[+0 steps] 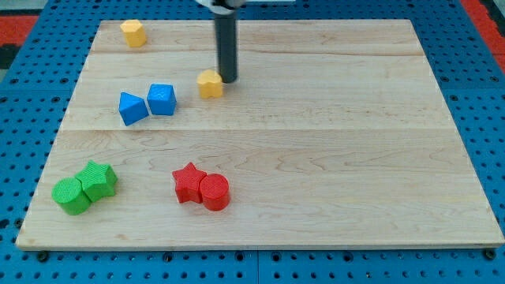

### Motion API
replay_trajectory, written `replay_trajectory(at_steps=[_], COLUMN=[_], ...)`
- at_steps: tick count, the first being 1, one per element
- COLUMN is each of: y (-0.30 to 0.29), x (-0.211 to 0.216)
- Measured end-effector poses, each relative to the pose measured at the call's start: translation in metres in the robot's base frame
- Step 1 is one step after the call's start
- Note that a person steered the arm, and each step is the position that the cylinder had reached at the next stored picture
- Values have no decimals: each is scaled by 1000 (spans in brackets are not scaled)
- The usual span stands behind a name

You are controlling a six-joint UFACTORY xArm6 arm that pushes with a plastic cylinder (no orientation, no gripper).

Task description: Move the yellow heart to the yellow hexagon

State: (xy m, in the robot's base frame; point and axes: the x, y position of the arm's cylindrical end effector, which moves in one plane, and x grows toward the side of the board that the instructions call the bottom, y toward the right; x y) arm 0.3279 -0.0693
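My tip [228,80], the lower end of a straight dark rod with no jaws to open or close and nothing held, rests on the board just to the view's right of the small yellow heart-shaped block [210,83], touching or nearly touching its edge. The yellow hexagonal block [133,33] sits well apart, near the board's top-left corner. Toward the view's left of the heart, a blue wedge-like block [132,108] and a blue cube-like block [162,99] stand side by side. Lower down, a red star block [188,182] touches a red cylinder [215,192], and a green cylinder [72,196] touches a green knobbly block [99,180] near the bottom-left. All lie on a pale wooden plank board [331,142], which rests on a blue perforated surface [24,95].
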Motion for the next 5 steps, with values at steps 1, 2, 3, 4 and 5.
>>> replay_trajectory(at_steps=[1, 2, 3, 4, 5], y=[36, 45, -10, -30, -72], x=[25, 60, 49, -3, -37])
